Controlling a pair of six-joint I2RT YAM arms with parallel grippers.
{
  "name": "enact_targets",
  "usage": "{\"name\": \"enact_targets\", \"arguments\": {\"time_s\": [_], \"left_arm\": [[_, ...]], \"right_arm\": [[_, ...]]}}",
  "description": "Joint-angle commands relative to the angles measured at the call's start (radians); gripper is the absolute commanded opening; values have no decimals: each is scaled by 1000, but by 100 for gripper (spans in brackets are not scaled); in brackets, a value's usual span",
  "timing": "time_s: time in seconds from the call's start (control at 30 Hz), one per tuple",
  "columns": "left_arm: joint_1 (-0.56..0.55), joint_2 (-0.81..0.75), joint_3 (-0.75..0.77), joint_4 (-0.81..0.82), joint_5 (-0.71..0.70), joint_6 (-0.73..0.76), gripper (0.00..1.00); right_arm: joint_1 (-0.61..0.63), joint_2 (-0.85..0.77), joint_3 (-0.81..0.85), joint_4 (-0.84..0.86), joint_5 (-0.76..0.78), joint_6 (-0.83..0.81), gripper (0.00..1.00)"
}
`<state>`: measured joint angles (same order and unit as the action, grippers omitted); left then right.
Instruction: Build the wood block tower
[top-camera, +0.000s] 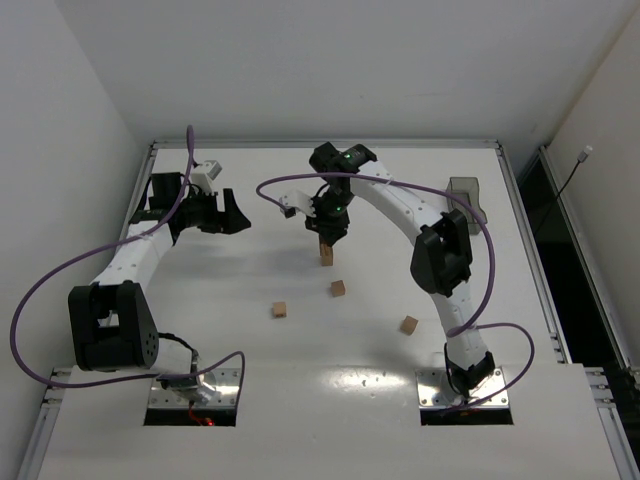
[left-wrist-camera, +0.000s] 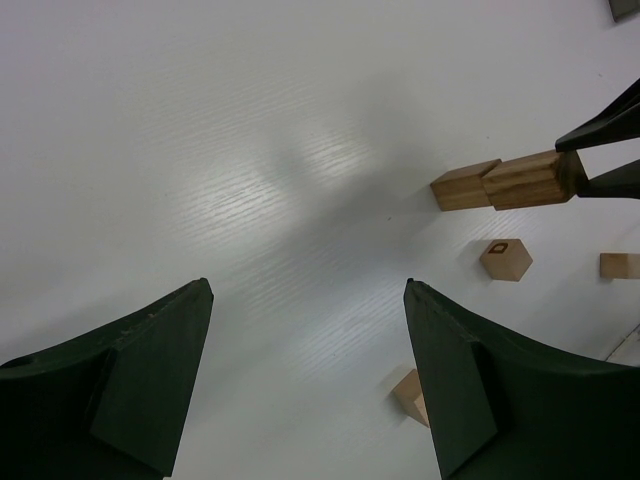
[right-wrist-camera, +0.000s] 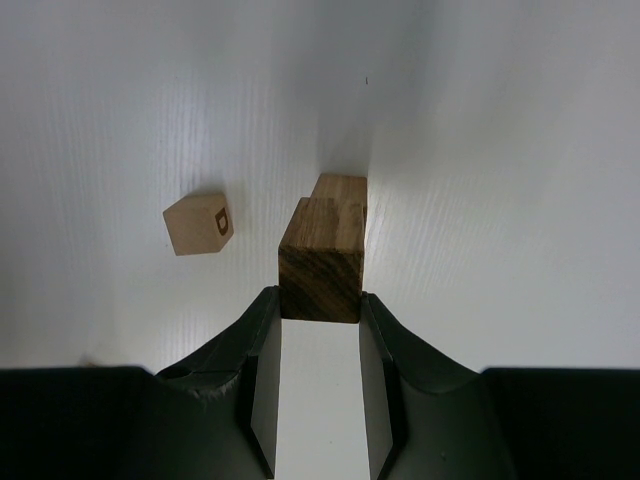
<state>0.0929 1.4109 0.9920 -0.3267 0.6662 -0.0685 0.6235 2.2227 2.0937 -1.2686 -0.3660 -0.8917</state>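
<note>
- The tabletop (top-camera: 250, 340) is flat, white and slightly glossy. There is open room on every side of the tower, so nothing crowds the spot where I am working.
- My right arm reaches across to the middle of the tabletop and is much the nearer one to the stack. My left arm is off to the left side, well apart from it.
- My left gripper (left-wrist-camera: 308, 290) hangs wide open with nothing in it, looking across at the stack from the side.
- My right gripper (right-wrist-camera: 318, 305) points mostly down and is closed onto the two side faces of the top block (right-wrist-camera: 320, 262), holding it by the fingertips.
- The tower (top-camera: 326, 250) sits directly below that gripper, its long axis upright, so I judge the coming move to be straight up and down.
- The bottom block (right-wrist-camera: 345, 195) stands on the tabletop right under the held one. From the side the two look to be touching, though I cannot be sure the top block's weight is fully down.
- The top block sits a little off-square, with an edge of the lower one showing past it, so letting go calls for care.
- Three loose blocks lie nearer my bases: one (top-camera: 338, 289) just beside the tower, one (top-camera: 279, 310) to the left and one (top-camera: 409, 324) to the right.
</note>
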Motion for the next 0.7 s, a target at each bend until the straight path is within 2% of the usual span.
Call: {"name": "enact_targets", "arguments": {"time_s": [0.0, 0.67], "left_arm": [[13, 2, 28, 32, 24, -2, 74], [13, 2, 28, 41, 33, -2, 74]], "right_arm": [[-4, -20, 28, 2, -10, 5, 0], [-4, -29, 48, 2, -1, 5, 0]]}}
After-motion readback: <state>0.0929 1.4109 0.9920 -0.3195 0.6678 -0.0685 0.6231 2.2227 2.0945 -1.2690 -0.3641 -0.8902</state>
